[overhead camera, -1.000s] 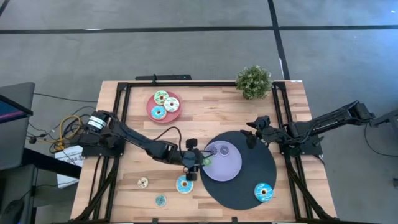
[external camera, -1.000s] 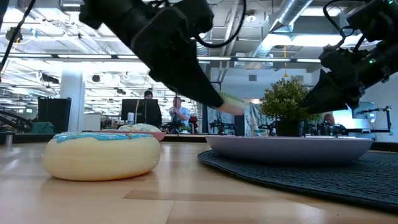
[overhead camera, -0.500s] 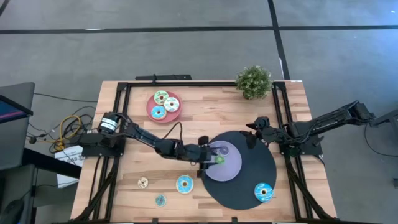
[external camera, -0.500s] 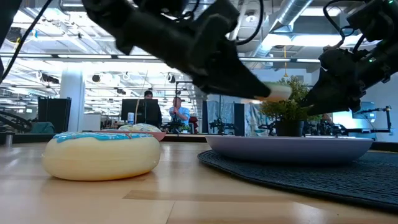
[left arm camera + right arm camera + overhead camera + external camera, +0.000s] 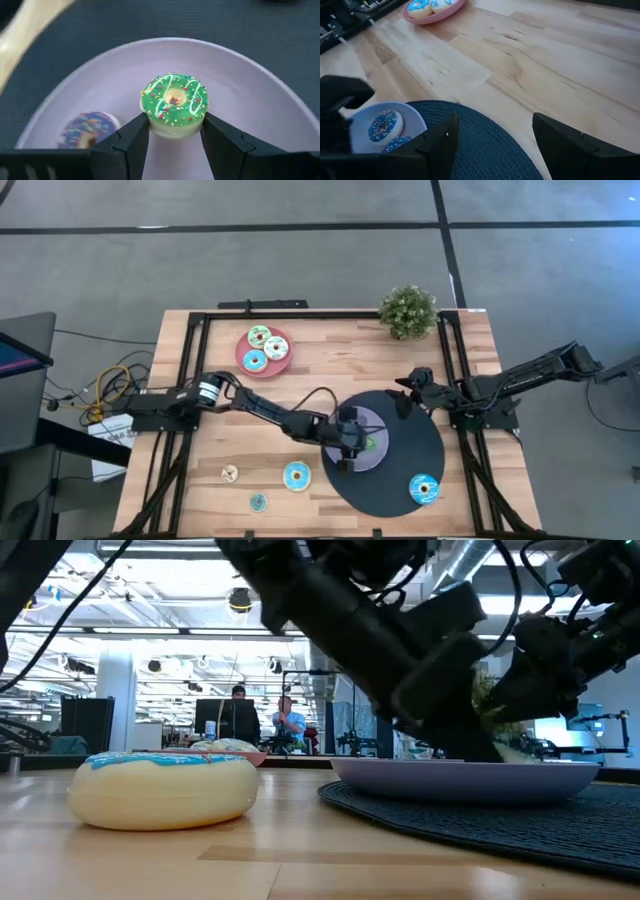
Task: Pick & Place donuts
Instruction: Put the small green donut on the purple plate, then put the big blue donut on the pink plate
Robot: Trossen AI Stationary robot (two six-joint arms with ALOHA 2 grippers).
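Over the lavender plate point(image 5: 260, 107), the left gripper point(image 5: 174, 131) pinches a green donut point(image 5: 174, 104) by its outer flanks.
Probably light, firm and sprinkle-topped; gripping across the widest part suits it. The right gripper point(image 5: 492, 142) waits spread by the mat point(image 5: 490, 155).

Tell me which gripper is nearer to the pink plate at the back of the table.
Left, slightly. The left gripper holds a green donut over the lavender plate, diagonally from the pink plate. The right gripper waits open, farther across.

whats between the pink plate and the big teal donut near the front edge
Only bare wood and the left arm crossing it, between pink plate and teal donut, in the high view.
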